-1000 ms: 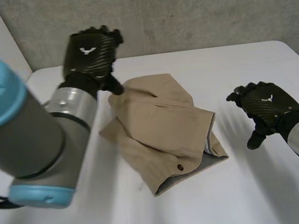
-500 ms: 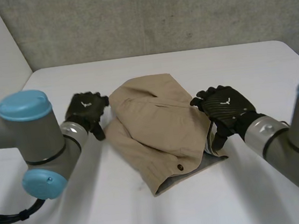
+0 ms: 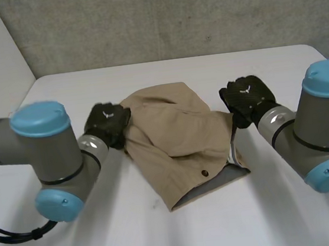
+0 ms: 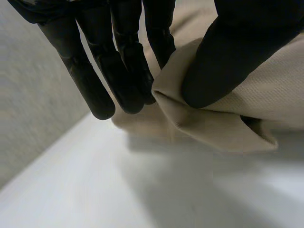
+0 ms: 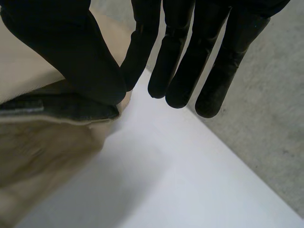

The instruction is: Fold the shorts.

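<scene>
The tan shorts (image 3: pixel 178 139) lie folded and rumpled in the middle of the white table, with a dark button near their front edge. My left hand (image 3: pixel 108 122) is at their left edge. In the left wrist view its thumb (image 4: pixel 223 61) and fingers pinch a fold of the tan cloth (image 4: pixel 228 123). My right hand (image 3: pixel 246 97) is at the shorts' right edge. In the right wrist view its thumb (image 5: pixel 71 52) presses on the cloth's edge (image 5: pixel 47 137) against a finger, and the other fingers hang straight beside it.
The white table (image 3: pixel 282 216) has bare room in front of the shorts and to both sides. A grey concrete wall (image 3: pixel 170 15) rises behind the table's far edge. Both arms reach in low from the sides.
Both hands have come in to the shorts' side edges and closed on the cloth. The shorts are drawn up slightly at both sides.
</scene>
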